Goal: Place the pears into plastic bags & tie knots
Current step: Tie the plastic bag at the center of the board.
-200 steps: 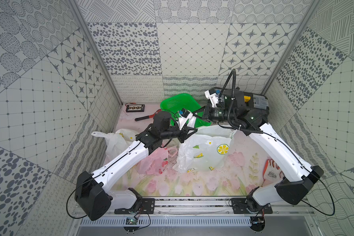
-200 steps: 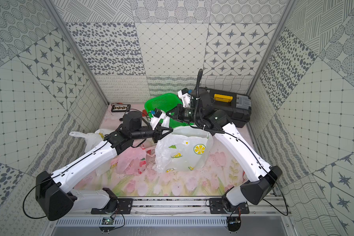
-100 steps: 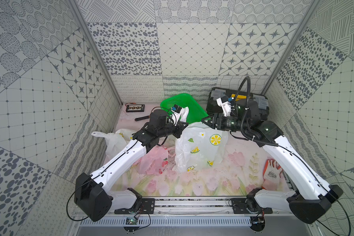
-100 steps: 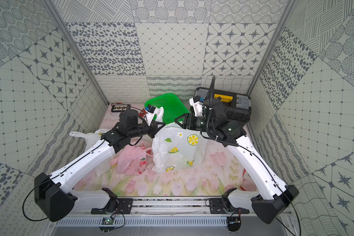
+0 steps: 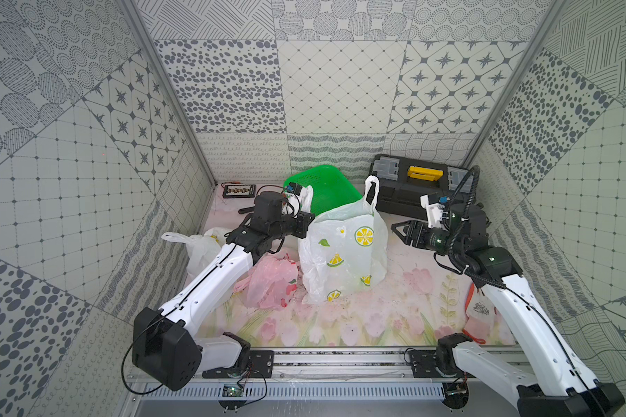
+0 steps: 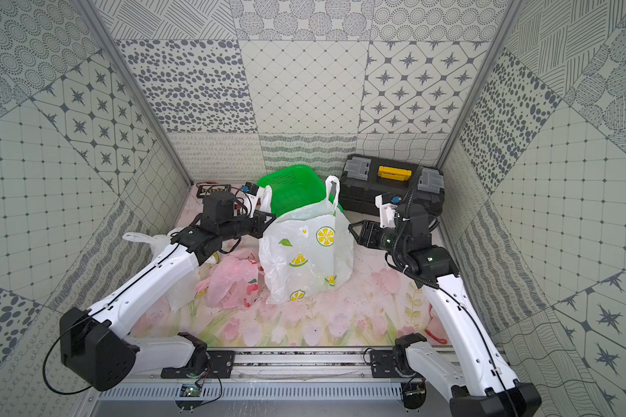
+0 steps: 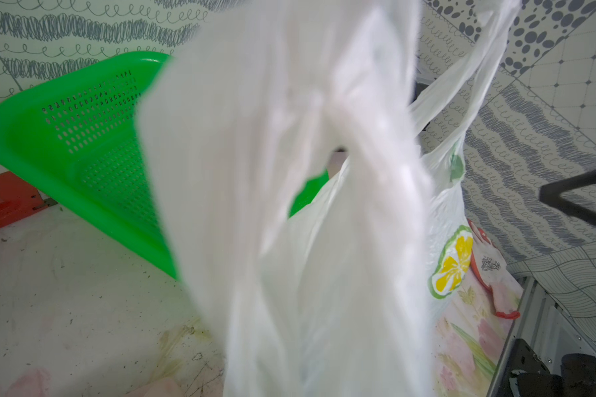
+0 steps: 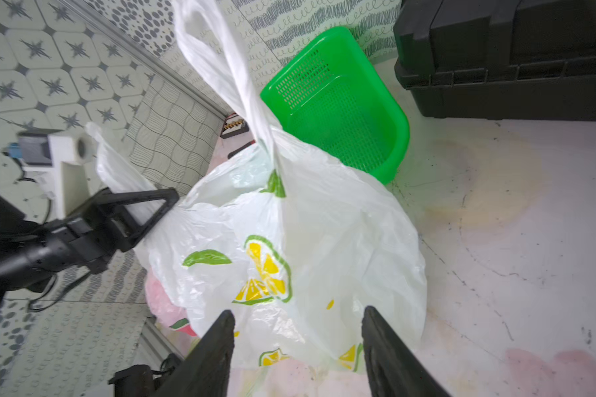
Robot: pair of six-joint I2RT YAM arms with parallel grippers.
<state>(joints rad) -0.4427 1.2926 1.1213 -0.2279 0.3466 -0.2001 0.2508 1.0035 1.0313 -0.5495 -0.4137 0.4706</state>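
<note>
Left hand (image 5: 303,224) is clamped tight on one handle (image 5: 306,195) of the lemon-print bag (image 5: 344,252), pinching the thin plastic so that loop pokes up above it. The right hand (image 5: 398,231) is spread wide with nothing in it, still moving just beside the bag's other side and pointed at it but not touching. The second handle (image 5: 371,187) sticks straight up on its own with nobody holding it. The bag itself sits upright on the tabletop (image 5: 412,307) between the two arms, puffed out and full-looking, mouth not closed. I can't actually spot any pears anywhere, and the plastic is too cloudy to say what's inside. The green mesh basket (image 5: 326,187) behind it sits near the back wall and looks empty, so my guess is the loading part is done for this one. A pink bag (image 5: 271,281) lies crumpled just beside the lemon one, and another white bag (image 5: 203,249) sits past the left arm near the wall; can't tell whether either is knotted. So I'd say what's left for this bag is the knot: the free handle needs grabbing, then both loops need crossing and pulling.
</note>
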